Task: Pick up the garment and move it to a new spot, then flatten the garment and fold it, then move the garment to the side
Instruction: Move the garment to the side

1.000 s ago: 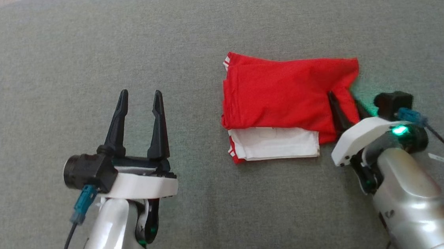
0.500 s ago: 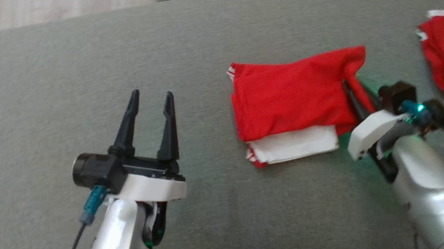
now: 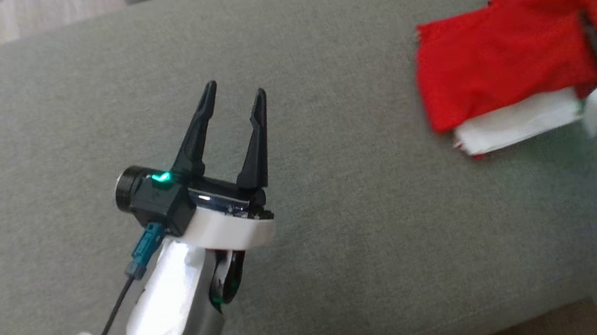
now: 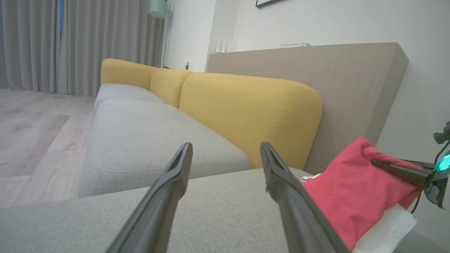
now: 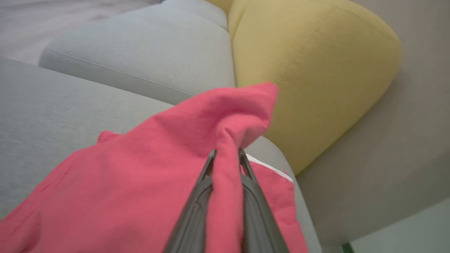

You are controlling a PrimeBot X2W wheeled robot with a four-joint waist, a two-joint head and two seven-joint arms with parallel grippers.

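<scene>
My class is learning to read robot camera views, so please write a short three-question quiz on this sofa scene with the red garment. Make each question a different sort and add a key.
1. Short answer: which gripper holds the red garment?
2. True or false: the left gripper is shut on the garment.
3. Multiple choice: the sofa backrest is A yellow, B blue, C black.
Key: 1 the right gripper, clamped on a fold of it. 2 False: its fingers stand apart, holding nothing. 3 A.
</scene>
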